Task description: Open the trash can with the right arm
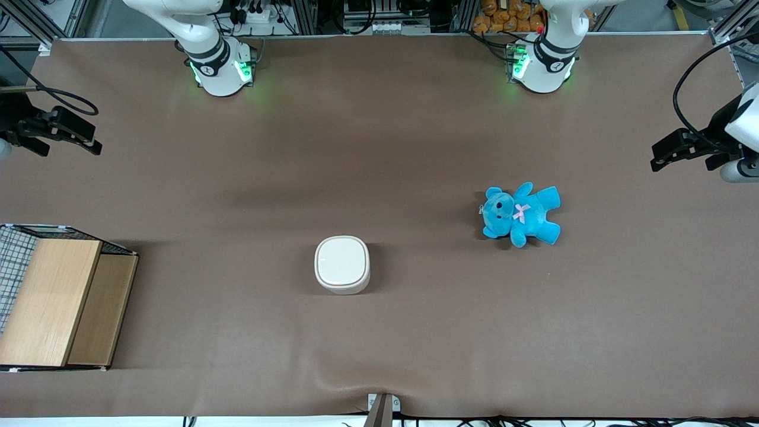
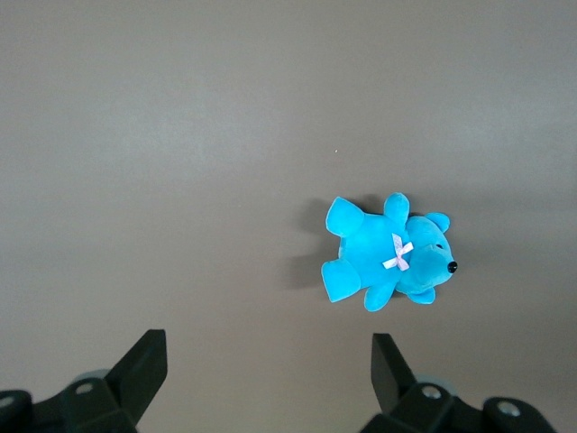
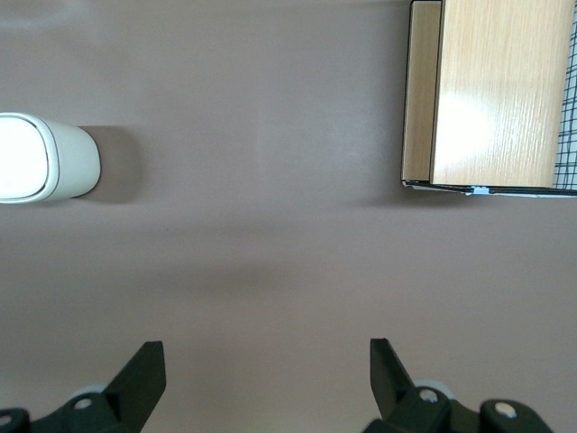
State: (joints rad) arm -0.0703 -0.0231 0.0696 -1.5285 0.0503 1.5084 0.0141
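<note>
Black two-finger gripper (image 1: 89, 144) of the large white jointed right arm (image 1: 204, 44) hangs above the brown table cover (image 1: 379, 136) at the working arm's end, well apart from everything on it. Its wrist camera shows the two fingers (image 3: 144, 370) spread wide with nothing but bare cover between them, so it holds nothing.

Small cream-white plastic trash can (image 1: 342, 264), rounded-square with a flat lid (image 1: 340, 261), stands near the middle of the table, nearer the front camera than the arm bases. Read as a clock face in the front view with the table's centre as the hub, it sits at about seven o'clock, close to the hub. Its lid lies flat and closed on the body; none of the tan inside shows. In the wrist view the can (image 3: 50, 158) appears well apart from the fingers.

Light wooden box with wire mesh (image 1: 56, 302) stands at about eight o'clock, at the table's edge; a bright blue plush teddy bear (image 1: 522, 214) lies at about three o'clock, toward the parked arm's end.

By my judgement the task is at its very start: nothing is done. The approach to the can, contact with the lid and the lifting all remain.
</note>
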